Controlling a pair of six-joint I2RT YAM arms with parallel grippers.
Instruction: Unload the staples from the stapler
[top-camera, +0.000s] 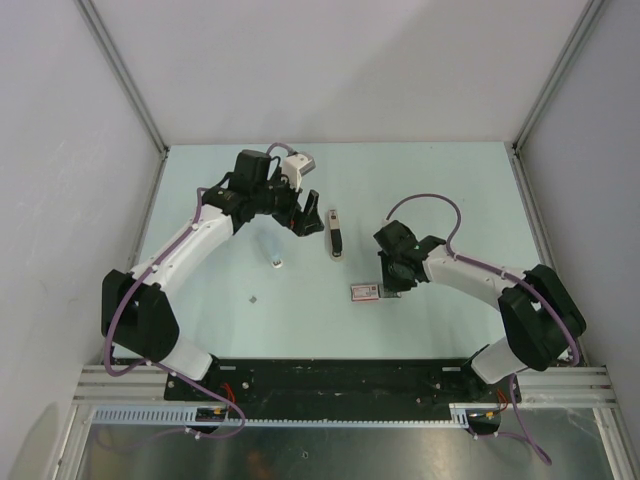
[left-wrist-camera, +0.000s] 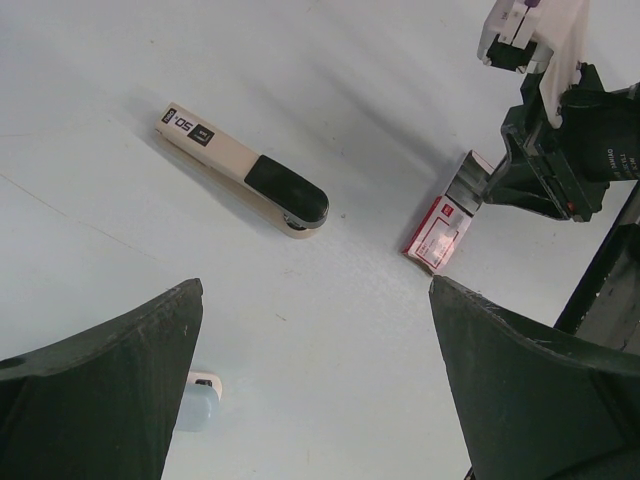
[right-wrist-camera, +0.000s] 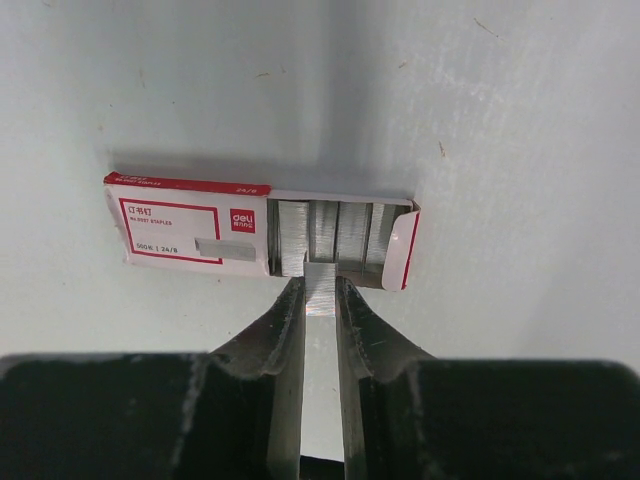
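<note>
**Top view**
Stapler (top-camera: 335, 233): lies flat and closed near the middle of the table (top-camera: 450, 180), with its long axis pointing away from the arm bases.
Left gripper (top-camera: 305, 221): just left of the stapler and apart from it, with its jaws spread and nothing between them.
Box (top-camera: 364, 292): red and white, flat on the table, nearer the bases than the stapler and a little to its right.
Right gripper (top-camera: 389, 288): at the box's right end; I cannot tell the jaw state from this view.
Pale object (top-camera: 272, 248): small, on the table left of the stapler, on the near side of the left gripper.
Grey bit (top-camera: 253, 298): tiny, on its own, left of the box.

**Left wrist view**
Left gripper (left-wrist-camera: 315, 290): its fingers (left-wrist-camera: 100, 390) fill the lower corners, wide apart and holding nothing.
Stapler (left-wrist-camera: 245, 170): cream arm with a black end, lying diagonally beyond the fingers and touching neither.
Box (left-wrist-camera: 438, 232): right of the stapler and apart from it, with its tray slid out.
Right gripper (left-wrist-camera: 478, 192): tips down at the open tray.
Pale object (left-wrist-camera: 200, 400): against the inner edge of the left finger and partly hidden by it.

**Right wrist view**
Box (right-wrist-camera: 190, 225): sleeve on the left, tray pulled out to the right, rows of staples showing in the tray.
Strip (right-wrist-camera: 320, 283): a short staple strip at the tray's near edge.
Right gripper (right-wrist-camera: 320, 300): jaws drawn in narrowly on the strip, with a finger (right-wrist-camera: 283, 330) against each side.
</note>
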